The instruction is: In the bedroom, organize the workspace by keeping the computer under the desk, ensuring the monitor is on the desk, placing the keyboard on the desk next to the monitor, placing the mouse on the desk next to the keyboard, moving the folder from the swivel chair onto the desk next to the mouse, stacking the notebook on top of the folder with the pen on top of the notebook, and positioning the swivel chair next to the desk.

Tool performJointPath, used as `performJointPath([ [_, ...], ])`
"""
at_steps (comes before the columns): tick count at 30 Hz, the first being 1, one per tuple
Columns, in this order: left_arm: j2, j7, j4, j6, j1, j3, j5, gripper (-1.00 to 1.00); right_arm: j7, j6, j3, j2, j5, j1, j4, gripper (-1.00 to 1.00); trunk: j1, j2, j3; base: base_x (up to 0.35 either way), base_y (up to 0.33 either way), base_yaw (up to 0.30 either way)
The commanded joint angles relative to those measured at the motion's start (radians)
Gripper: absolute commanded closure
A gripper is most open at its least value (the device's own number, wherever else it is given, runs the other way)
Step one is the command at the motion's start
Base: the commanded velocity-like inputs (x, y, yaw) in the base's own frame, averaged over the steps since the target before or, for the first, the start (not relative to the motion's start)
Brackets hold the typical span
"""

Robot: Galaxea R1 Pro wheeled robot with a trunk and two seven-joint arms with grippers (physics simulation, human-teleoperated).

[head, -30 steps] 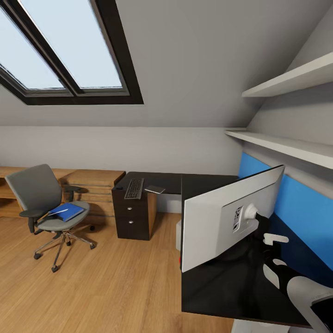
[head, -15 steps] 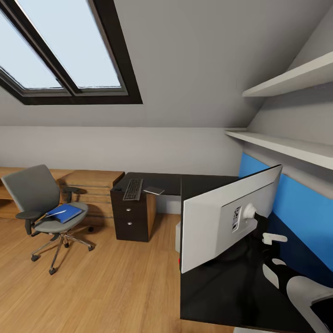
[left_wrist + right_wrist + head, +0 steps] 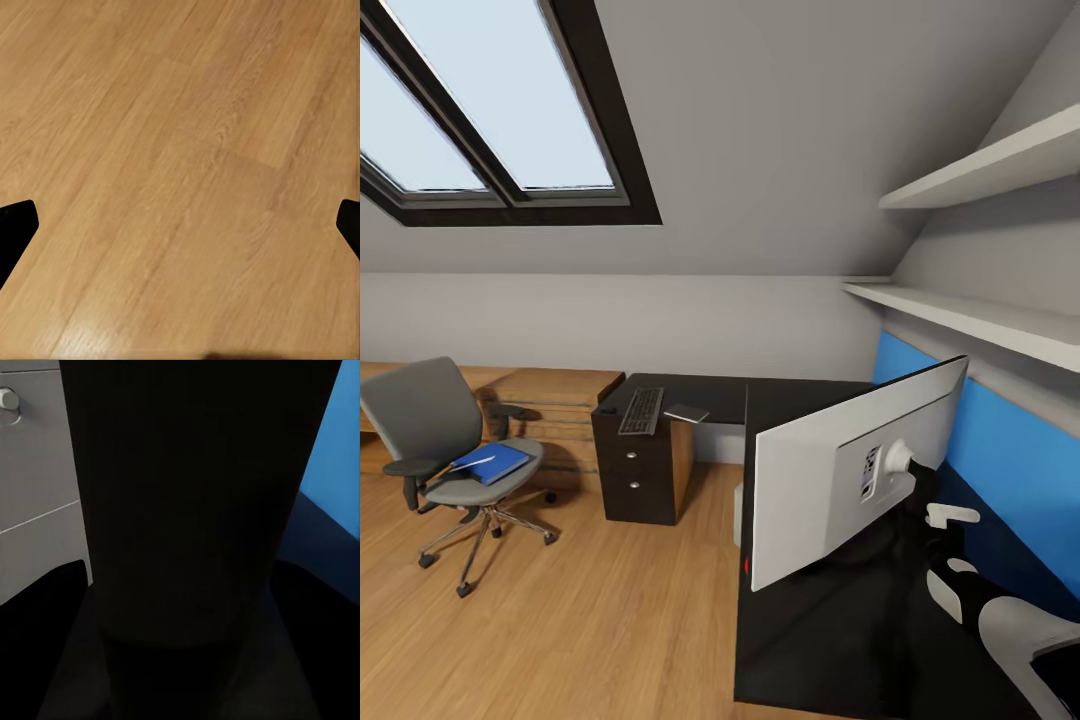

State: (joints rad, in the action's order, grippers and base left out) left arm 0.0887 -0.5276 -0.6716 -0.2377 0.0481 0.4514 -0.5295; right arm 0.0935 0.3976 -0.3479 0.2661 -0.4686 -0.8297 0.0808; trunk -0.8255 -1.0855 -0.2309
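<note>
Meanwhile, at lower right of the head frame, the white flat-panel monitor is held back-first over the glossy black L-shaped table, its dark stand between the right tool's fingers; whether that tool is wide or narrow cannot be told. At centre, a grey keyboard lies on the table. At left, a blue folder rests on the grey swivel chair. Above the wooden floor, the left tool is spread wide.

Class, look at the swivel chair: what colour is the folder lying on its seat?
Blue. The folder lies on the grey swivel chair, clearest in the head view.
</note>
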Motion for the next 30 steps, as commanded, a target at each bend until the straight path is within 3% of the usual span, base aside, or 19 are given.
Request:
performJointPath([
  [1, 0.001, -0.006, -0.002, -0.006, -0.001, 0.007, -0.010, -1.00, 0.008, 0.006, -0.030, 0.001, -0.027, 0.000, -0.009, 1.00, 0.000, 0.000, -0.001, 0.013, -0.020, 0.000],
  [13, 0.000, -0.005, -0.002, -0.006, -0.001, 0.007, -0.010, -1.00, 0.008, 0.007, -0.029, 0.001, -0.027, 0.000, -0.009, 1.00, 0.000, 0.000, -0.001, 0.046, -0.149, 0.000],
  [30, 0.001, -0.005, -0.002, -0.011, -0.001, 0.007, -0.009, -1.00, 0.008, 0.007, -0.031, 0.000, -0.027, 0.000, -0.009, 1.00, 0.000, 0.000, -0.001, 0.093, -0.016, 0.000],
])
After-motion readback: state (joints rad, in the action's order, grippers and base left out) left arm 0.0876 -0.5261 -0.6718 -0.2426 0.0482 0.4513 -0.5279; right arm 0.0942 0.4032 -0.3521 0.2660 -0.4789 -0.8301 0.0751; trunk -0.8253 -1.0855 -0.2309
